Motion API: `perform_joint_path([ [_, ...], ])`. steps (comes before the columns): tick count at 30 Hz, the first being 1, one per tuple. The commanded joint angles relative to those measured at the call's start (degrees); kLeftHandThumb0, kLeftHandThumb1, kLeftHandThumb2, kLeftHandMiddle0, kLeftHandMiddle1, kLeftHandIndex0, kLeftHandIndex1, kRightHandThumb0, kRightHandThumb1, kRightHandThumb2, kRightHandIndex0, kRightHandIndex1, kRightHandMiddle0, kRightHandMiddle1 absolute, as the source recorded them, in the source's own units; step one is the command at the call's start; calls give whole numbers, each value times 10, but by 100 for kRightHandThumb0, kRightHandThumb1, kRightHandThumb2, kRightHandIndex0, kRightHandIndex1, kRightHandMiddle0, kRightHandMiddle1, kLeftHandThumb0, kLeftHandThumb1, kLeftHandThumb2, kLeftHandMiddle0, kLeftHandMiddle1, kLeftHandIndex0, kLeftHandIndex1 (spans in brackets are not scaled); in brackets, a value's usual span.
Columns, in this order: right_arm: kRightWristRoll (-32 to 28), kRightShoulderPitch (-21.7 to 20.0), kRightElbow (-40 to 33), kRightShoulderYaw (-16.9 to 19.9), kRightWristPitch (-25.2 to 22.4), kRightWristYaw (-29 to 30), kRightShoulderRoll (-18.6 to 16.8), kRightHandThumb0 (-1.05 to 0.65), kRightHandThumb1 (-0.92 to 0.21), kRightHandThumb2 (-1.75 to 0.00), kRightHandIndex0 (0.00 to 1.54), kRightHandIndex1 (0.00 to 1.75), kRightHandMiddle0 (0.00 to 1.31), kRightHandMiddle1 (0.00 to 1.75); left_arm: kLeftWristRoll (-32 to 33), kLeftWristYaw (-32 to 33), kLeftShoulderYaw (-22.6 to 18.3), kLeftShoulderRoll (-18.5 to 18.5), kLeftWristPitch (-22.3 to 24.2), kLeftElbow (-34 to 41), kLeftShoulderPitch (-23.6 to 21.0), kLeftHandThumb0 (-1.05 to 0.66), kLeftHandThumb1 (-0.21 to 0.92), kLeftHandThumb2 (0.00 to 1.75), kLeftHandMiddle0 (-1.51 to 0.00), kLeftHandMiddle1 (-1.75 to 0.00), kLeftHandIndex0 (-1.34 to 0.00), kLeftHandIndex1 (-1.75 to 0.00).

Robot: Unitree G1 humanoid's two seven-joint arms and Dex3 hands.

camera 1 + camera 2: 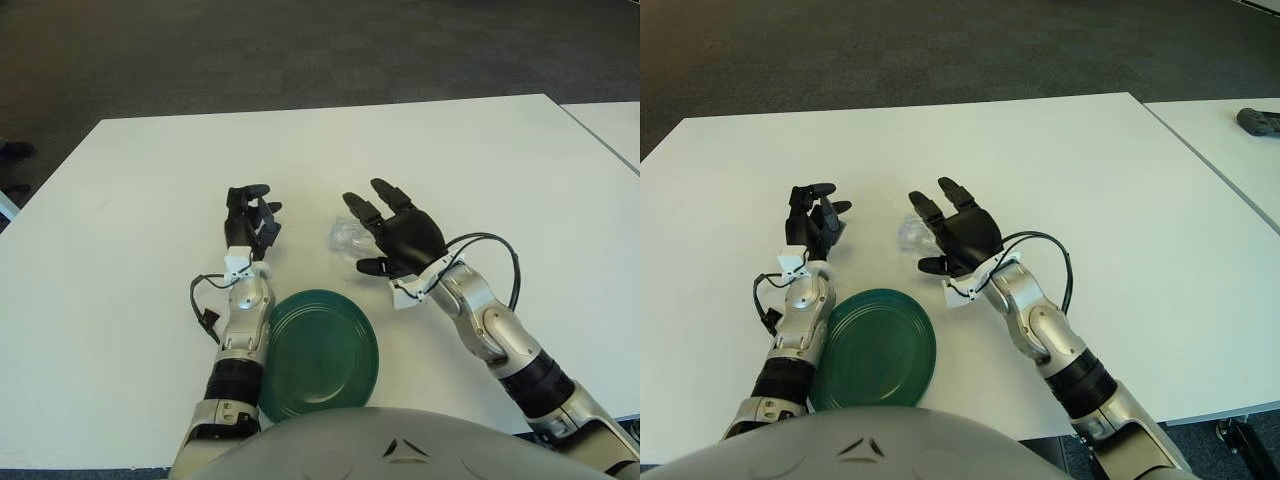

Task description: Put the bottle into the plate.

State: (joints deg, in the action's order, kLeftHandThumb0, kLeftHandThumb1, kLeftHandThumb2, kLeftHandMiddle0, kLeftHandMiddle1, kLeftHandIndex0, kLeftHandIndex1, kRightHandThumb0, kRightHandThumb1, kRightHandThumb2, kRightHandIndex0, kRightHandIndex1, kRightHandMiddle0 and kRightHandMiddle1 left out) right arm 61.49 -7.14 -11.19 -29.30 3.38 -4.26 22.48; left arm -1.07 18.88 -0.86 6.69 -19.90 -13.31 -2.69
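Bottle [348,236] lies mid-surface beyond the plate [320,348]; right hand [398,232], fingers spread, cups beside it to grasp. Left hand [249,218] idles, loosely open, left of the bottle.

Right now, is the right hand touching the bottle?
Cannot tell. In both eye views the open right hand overlaps the clear bottle, its fingers across it; neither shows a gap or contact plainly.

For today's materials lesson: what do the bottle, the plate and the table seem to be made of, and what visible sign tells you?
Bottle: probably thin clear plastic; the white table shows through it.
Plate: likely smooth green plastic, uniform colour with a soft sheen.
Table: white matte top, perhaps laminate; no grain is visible.
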Motion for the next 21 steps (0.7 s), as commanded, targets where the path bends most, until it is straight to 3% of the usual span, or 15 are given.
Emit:
perform_joint_path([
  [1, -14, 9, 3, 9, 13, 16, 3, -105, -92, -86, 20, 1, 1, 23, -3, -2, 10, 24, 12, 29, 14, -67, 92, 90, -59, -122, -36, -142],
  [21, -35, 21, 20, 17, 43, 36, 2, -105, -92, -81, 25, 1, 0, 29, -12, -4, 40, 21, 21, 97, 57, -71, 92, 86, -58, -134, -37, -150],
])
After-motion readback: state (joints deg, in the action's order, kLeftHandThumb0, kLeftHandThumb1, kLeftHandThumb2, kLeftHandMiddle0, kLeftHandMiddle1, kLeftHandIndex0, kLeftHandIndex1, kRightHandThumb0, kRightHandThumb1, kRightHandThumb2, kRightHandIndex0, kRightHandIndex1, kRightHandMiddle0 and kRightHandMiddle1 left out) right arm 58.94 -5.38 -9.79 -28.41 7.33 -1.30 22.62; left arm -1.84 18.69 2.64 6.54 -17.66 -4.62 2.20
